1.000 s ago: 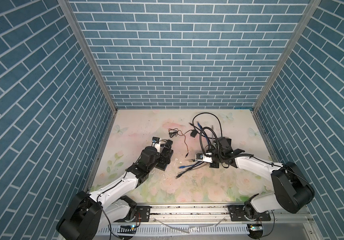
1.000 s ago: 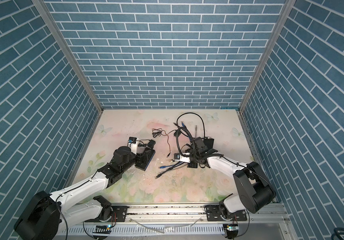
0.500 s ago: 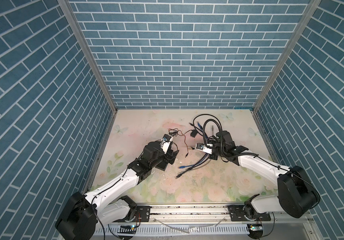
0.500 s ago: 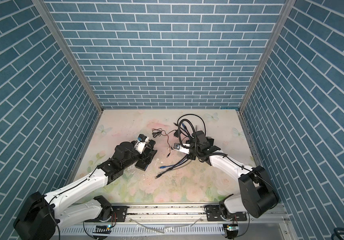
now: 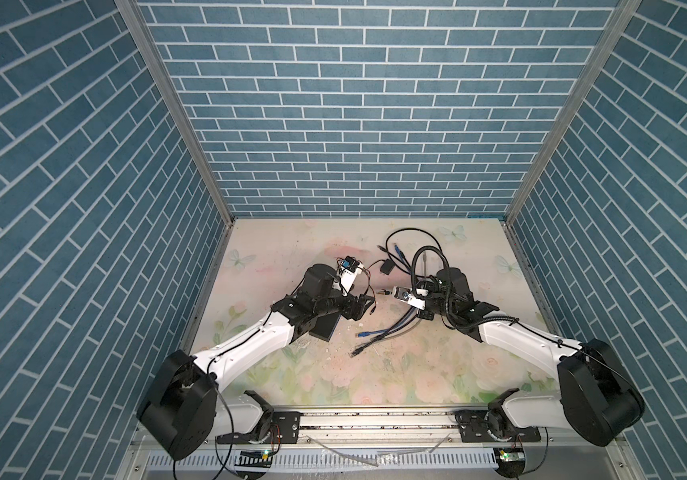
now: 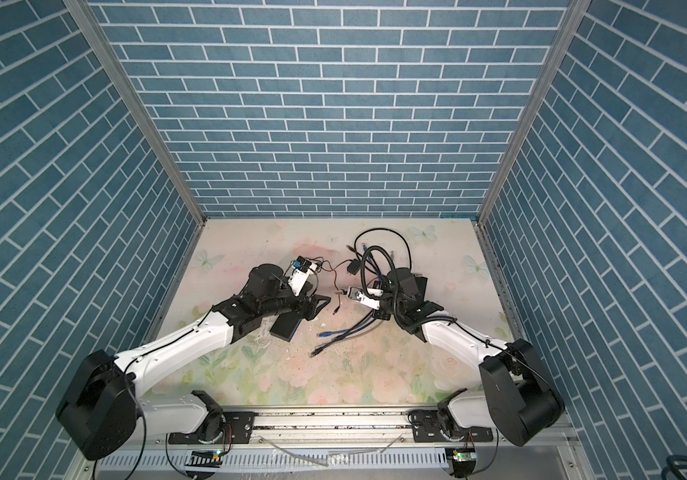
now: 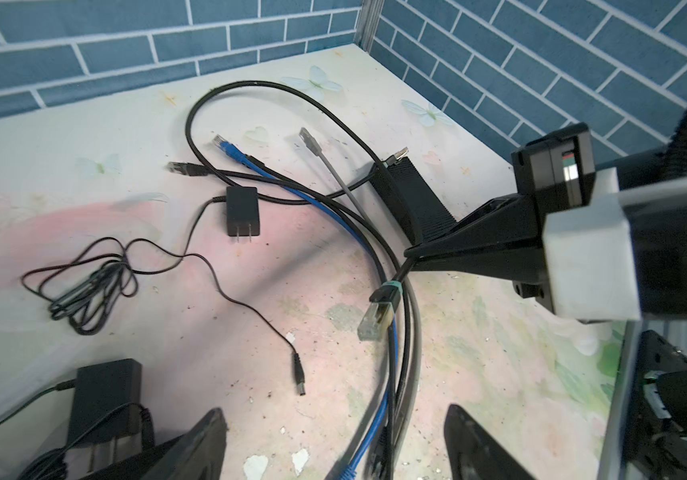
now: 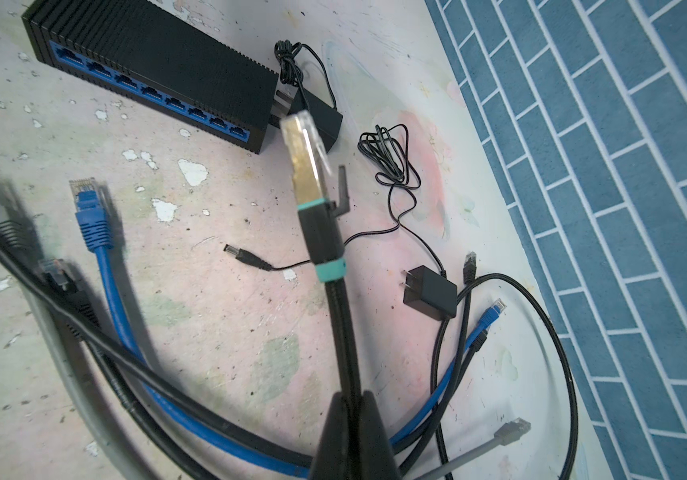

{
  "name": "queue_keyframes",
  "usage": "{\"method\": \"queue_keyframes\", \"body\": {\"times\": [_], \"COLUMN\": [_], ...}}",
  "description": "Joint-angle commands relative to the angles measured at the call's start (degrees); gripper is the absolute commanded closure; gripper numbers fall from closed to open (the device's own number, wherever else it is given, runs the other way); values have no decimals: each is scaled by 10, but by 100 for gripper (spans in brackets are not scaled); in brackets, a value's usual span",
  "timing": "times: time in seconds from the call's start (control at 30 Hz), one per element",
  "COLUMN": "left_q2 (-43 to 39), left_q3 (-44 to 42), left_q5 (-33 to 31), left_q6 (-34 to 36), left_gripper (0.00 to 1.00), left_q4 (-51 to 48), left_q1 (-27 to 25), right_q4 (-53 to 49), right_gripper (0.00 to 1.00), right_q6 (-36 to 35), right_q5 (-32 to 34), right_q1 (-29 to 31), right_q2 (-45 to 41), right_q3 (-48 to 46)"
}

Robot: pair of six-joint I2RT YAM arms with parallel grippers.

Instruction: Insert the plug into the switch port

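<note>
The plug (image 8: pixel 306 162) is a gold connector with teal bands on a black braided cable. My right gripper (image 8: pixel 352 399) is shut on that cable and holds the plug above the table, pointing toward the switch (image 8: pixel 154 70). The switch is a black ribbed box with a blue row of ports, all open. In both top views the switch (image 5: pixel 325 328) (image 6: pixel 287 328) lies partly under my left arm, and the plug (image 5: pixel 382 293) hangs to its right. My left gripper (image 7: pixel 333 411) is open over loose cables, holding nothing, and faces the held plug (image 7: pixel 377 311).
Loose blue (image 8: pixel 96 232), grey and black network cables cross the table between the arms. A power adapter (image 7: pixel 242 210) with a thin lead and barrel jack (image 7: pixel 298 374) lies nearby. A second ribbed black box (image 7: pixel 412 199) sits behind my right gripper. Brick walls enclose three sides.
My right gripper has risen and swung back with the plug. My left gripper has moved right, off the switch toward the middle, and its jaws have narrowed a little.
</note>
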Motion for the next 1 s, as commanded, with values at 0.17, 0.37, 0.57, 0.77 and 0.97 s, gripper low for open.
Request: {"method": "queue_keyframes", "body": {"times": [0.17,0.37,0.57,0.77,0.97], "left_q2": [47,83,109,125,133], "left_q3": [39,67,91,106,111], "left_q5": [60,80,90,100,107], "left_q6": [-24,-14,9,19,23], "left_gripper": [31,46,60,73,84], "left_q4": [30,22,2,-21,-36], "left_q1": [-1,-1,-1,-1,-1], "right_q4": [51,51,52,52,56], "right_gripper": [100,100,100,100,100], "right_q6": [-13,-17,-18,-21,-25], "right_q5": [-27,-36,-40,-37,-33], "right_q1": [3,3,3,3,4], "right_q2": [-27,-28,-31,-30,-29], "right_q3": [-22,-25,-26,-23,-22]}}
